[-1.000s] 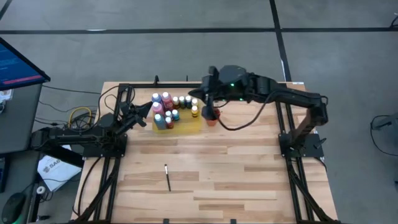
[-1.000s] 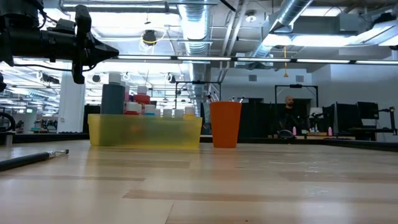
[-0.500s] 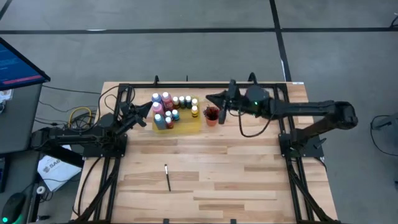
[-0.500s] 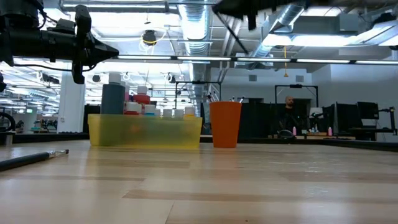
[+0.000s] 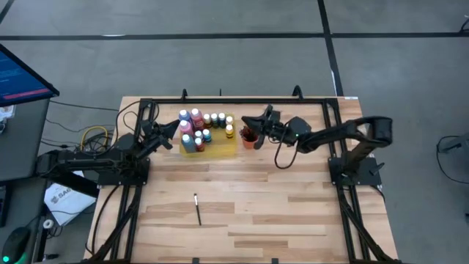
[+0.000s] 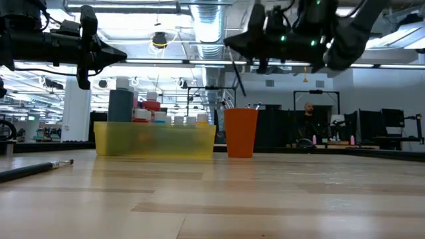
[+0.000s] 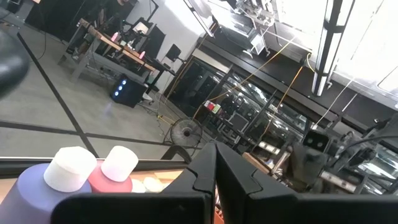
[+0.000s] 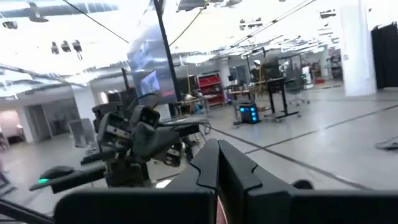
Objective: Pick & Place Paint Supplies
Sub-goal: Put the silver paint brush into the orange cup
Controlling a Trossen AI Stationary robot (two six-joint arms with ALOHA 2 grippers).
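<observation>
Table [image 5: 293, 198]: pale wood planks, dark frame rails along its left, right and far edges.

Yellow mat [image 5: 220, 149]: flat rectangle near the middle of the far edge; from the low view [image 6: 154, 141] it reads as a shallow translucent yellow tray.

Paint bottles [image 5: 199, 126]: a cluster standing upright on the yellow mat, pale caps up. Pink and blue ones are the larger, toward the mat's left end; smaller dark and yellow ones run toward its right end. In the left wrist view a blue bottle [image 7: 43, 186] and a pink bottle [image 7: 112, 174] stand side by side, white caps on.

Orange-red cup [image 5: 249, 138]: upright just beside the mat's right end, apart from the bottles; thin dark brush handles stand in it, their number not readable.

Loose brush [image 5: 197, 208]: one thin dark brush with a light tip, lying flat on the bare wood toward the near edge, left of centre, well apart from the mat.

Left gripper [image 5: 174, 126]: fingers pressed together, empty, held near the left end of the mat, above the table at its left side.

Right gripper [image 5: 248, 120]: fingers pressed together, a thin dark brush pinched between them, hanging in the air just above and beside the orange-red cup, arm reaching in from the right edge.
</observation>
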